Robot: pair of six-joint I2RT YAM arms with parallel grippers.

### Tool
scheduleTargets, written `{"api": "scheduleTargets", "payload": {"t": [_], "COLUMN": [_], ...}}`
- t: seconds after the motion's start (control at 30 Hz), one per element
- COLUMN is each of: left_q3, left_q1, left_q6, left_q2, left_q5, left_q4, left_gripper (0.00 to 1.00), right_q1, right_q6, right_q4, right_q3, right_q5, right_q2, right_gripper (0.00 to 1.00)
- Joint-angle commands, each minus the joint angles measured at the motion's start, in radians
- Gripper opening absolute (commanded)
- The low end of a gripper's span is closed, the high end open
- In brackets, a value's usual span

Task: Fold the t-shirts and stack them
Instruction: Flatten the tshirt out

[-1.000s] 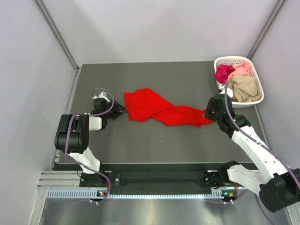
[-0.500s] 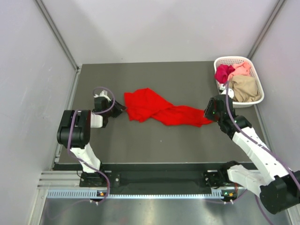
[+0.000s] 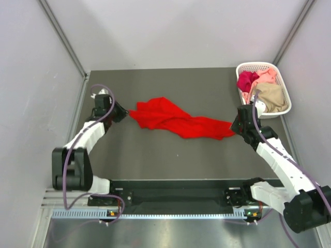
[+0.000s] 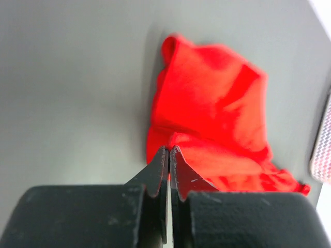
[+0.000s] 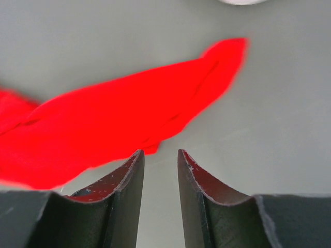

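Note:
A bright red t-shirt (image 3: 176, 121) lies crumpled in a long strip across the middle of the table. My left gripper (image 3: 122, 113) is at its left end, jaws shut on the cloth's edge. In the left wrist view the left gripper (image 4: 169, 149) pinches a fold of the red t-shirt (image 4: 207, 113). My right gripper (image 3: 234, 125) hovers at the shirt's right end. In the right wrist view the right gripper (image 5: 159, 152) is open with bare table between its fingers, and the red t-shirt (image 5: 114, 119) lies just ahead to the left. Magenta (image 3: 247, 80), pale pink (image 3: 266, 76) and tan (image 3: 270, 97) t-shirts sit bunched in the basket.
A white lattice basket (image 3: 257, 65) stands at the back right corner of the dark table (image 3: 170, 155), close behind the right arm. Grey walls enclose the table on the left, back and right.
The left gripper has shut on the shirt's left edge and swung left and back, drawing that end with it. The right gripper has shifted slightly right.

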Motion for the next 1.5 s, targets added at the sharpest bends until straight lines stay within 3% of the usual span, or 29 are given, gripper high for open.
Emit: {"api": "scheduleTargets", "payload": {"t": [0.0, 0.3, 0.53, 0.83, 1.07, 1.17, 1.3, 1.33, 1.47], "left_q3": [0.074, 0.06, 0.053, 0.053, 0.18, 0.278, 0.353, 0.376, 0.431], "left_q1": [0.005, 0.009, 0.009, 0.009, 0.009, 0.01, 0.01, 0.01, 0.054], "left_q6": [0.074, 0.11, 0.113, 0.111, 0.079, 0.074, 0.078, 0.081, 0.085], "left_q2": [-0.148, -0.263, -0.289, -0.312, -0.326, -0.32, -0.295, -0.28, -0.255], "left_q5": [-0.162, -0.208, -0.176, -0.179, -0.194, -0.208, -0.24, -0.239, -0.233], "left_q4": [-0.319, -0.444, -0.432, -0.441, -0.49, -0.531, -0.557, -0.568, -0.582], "left_gripper": [0.0, 0.0, 0.0, 0.0, 0.0, 0.0, 0.0, 0.0, 0.0], "right_q1": [-0.073, -0.187, -0.192, -0.19, -0.187, -0.189, -0.189, -0.189, -0.189], "right_q6": [0.081, 0.113, 0.074, 0.077, 0.037, 0.012, -0.04, -0.064, -0.132], "right_q4": [-0.027, 0.033, 0.082, 0.153, 0.195, 0.238, 0.295, 0.306, 0.347], "right_q3": [0.055, 0.187, 0.308, 0.348, 0.366, 0.345, 0.328, 0.333, 0.333], "right_q5": [0.11, 0.13, 0.138, 0.083, 0.097, 0.094, 0.092, 0.091, 0.083], "right_q2": [0.026, 0.294, 0.487, 0.662, 0.759, 0.753, 0.733, 0.727, 0.65], "right_gripper": [0.33, 0.33, 0.33, 0.33, 0.37, 0.33, 0.12, 0.0, 0.0]}}
